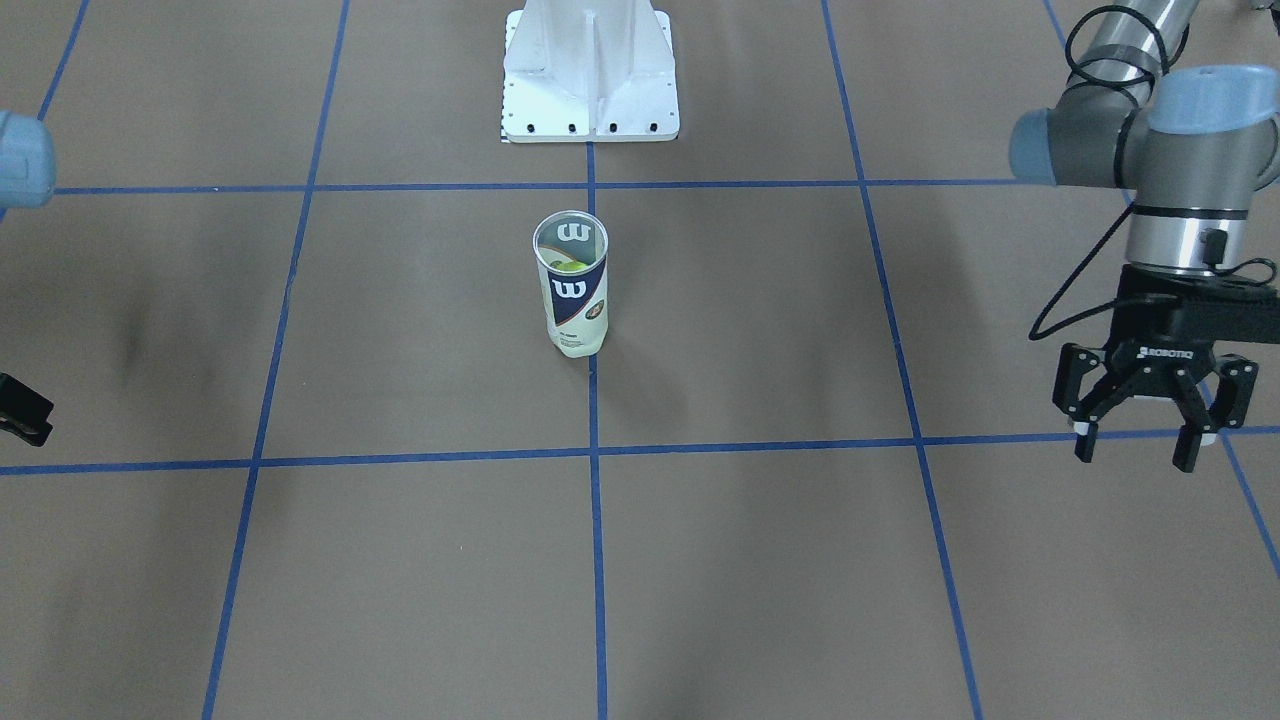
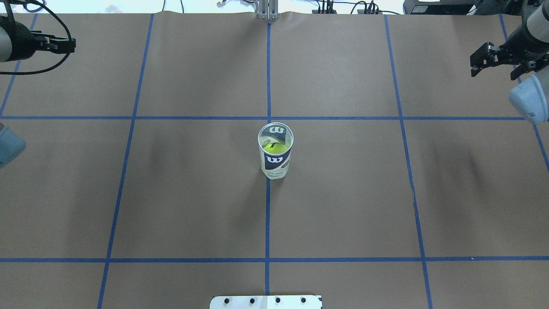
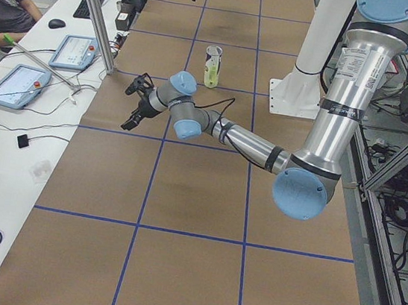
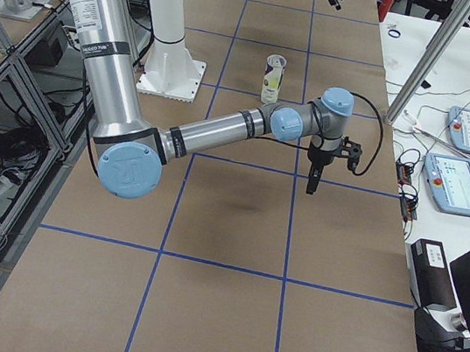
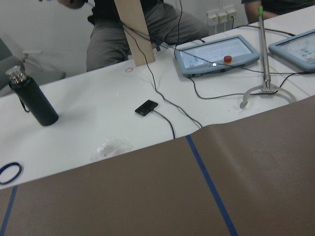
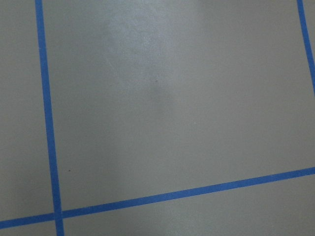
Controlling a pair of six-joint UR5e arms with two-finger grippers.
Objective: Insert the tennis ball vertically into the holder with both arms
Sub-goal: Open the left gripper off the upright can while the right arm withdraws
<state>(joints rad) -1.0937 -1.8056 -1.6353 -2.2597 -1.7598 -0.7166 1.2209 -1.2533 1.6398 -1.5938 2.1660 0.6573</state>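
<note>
The holder point(image 1: 572, 290), a clear can with a navy-and-white "W" label, stands upright at the table's centre. It also shows in the overhead view point(image 2: 276, 161). A yellow-green tennis ball point(image 2: 274, 148) sits inside it, below the open rim. My left gripper point(image 1: 1135, 455) is open and empty, fingers slanting down, far off to the holder's side near the table's far edge. My right gripper point(image 2: 493, 68) hangs open and empty at the opposite far corner. Neither gripper touches the holder. Neither wrist view shows fingers or the holder.
The white pedestal base point(image 1: 590, 80) stands behind the holder. Blue tape lines point(image 2: 268, 214) grid the brown table. Beyond the far edge is a white desk point(image 5: 98, 142) with tablets point(image 5: 216, 54), a dark bottle point(image 5: 29, 98), cables and a seated person.
</note>
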